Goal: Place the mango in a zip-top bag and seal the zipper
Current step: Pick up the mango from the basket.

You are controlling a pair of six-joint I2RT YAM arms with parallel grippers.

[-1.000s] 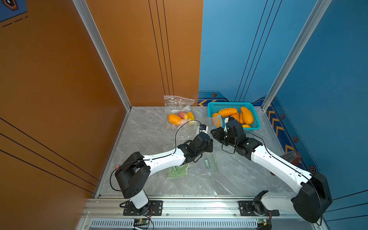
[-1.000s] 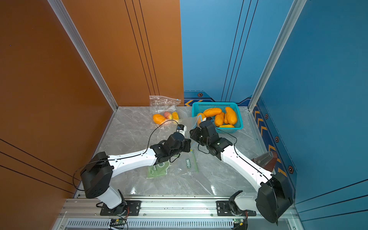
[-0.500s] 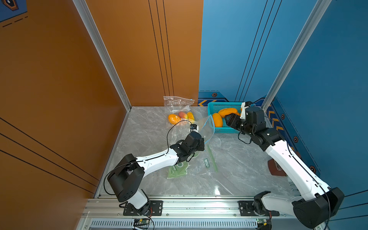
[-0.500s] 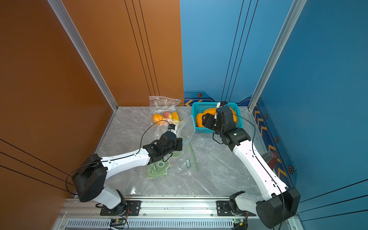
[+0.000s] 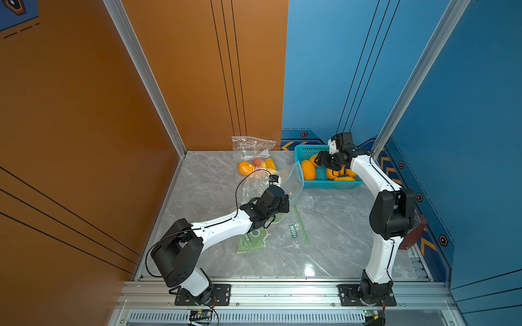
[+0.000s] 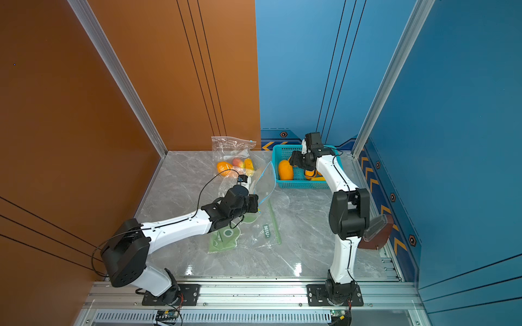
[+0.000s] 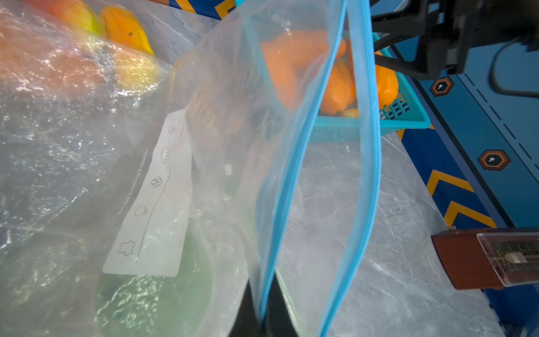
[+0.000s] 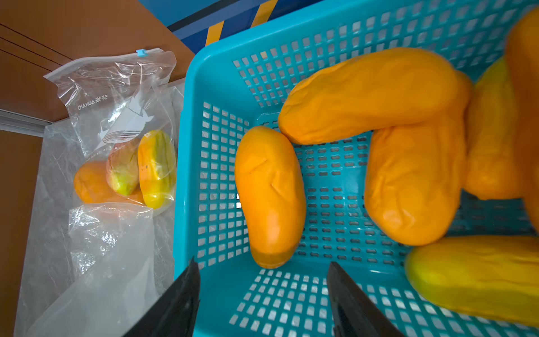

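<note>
Beyond the zip-top bag (image 5: 295,182) lies a filled bag (image 5: 252,156); basket (image 5: 330,185) just beside.

Right gripper (image 8: 262,262) moved off zip-top bag (image 5: 295,183) to over basket (image 8: 186,163), jaws now wide; left gripper (image 5: 285,201) drew bag rim left

This was a robotics lab test cell rather than a lived-in room. Orange wall panels (image 5: 84,113) and blue wall panels (image 5: 466,127), joined by bare aluminium posts (image 5: 146,76), boxed in a grey marble-patterned bench (image 5: 333,225). A left arm (image 5: 220,227) and a right arm (image 5: 380,254), cables exposed, were bolted to a slotted aluminium rail (image 5: 282,293) at the bench's front.
</note>
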